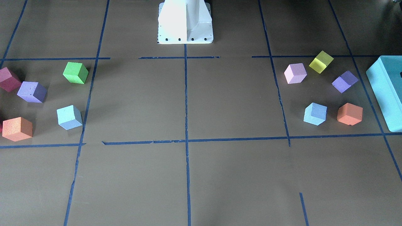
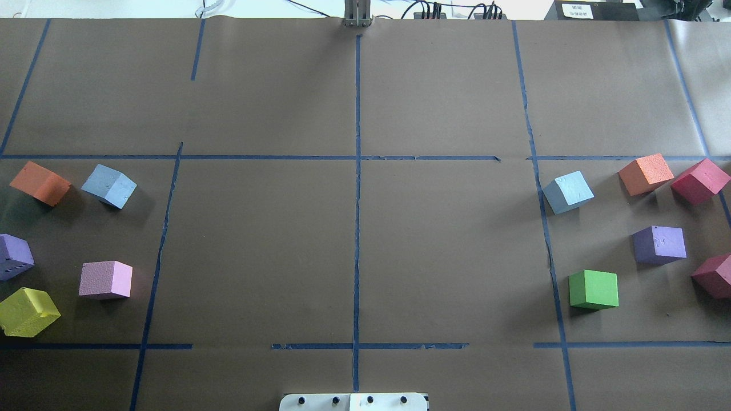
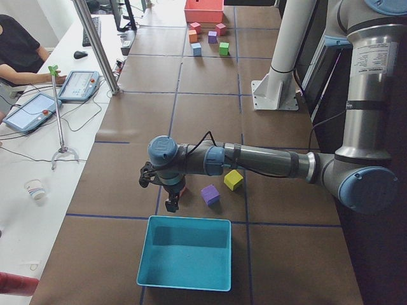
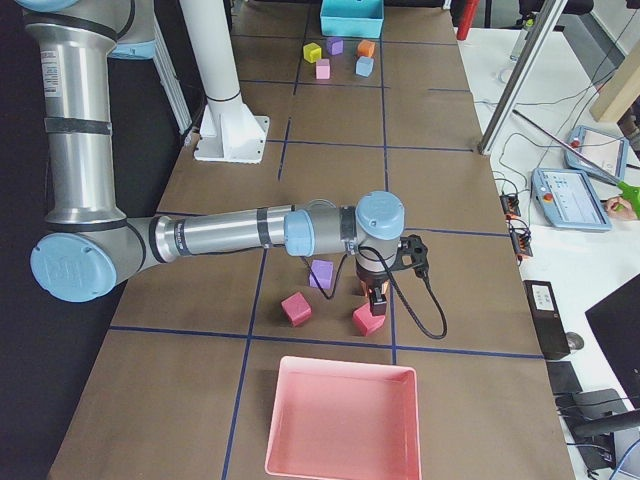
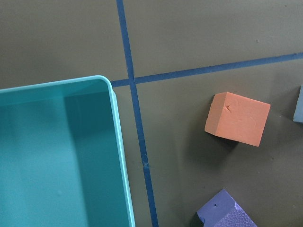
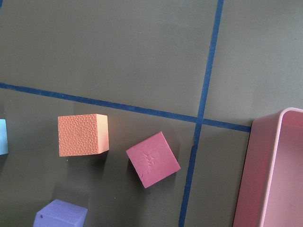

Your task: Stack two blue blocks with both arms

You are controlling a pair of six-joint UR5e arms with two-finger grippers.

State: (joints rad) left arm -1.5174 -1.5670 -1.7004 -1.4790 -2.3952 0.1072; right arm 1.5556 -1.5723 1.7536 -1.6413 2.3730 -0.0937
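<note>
Nothing is stacked yet. The two blue blocks sit at opposite ends of my table, well apart. The left block (image 2: 108,185) lies just beside an orange cube (image 2: 40,182) on the robot's left. The right block (image 2: 567,192) rests by a tape line (image 2: 549,251) on the robot's right.

The left arm (image 3: 254,162) reaches over the cubes near the teal box (image 3: 184,219), with the left gripper (image 3: 172,202) pointing down. The right gripper (image 4: 378,298) hangs above a crimson cube (image 4: 368,320), near the pink tray (image 4: 340,365). Only the side views show either pincer, so I cannot tell whether it is open or closed.

As I judge it, both pick-ups, the carry and the stacking itself are all left to do.
</note>
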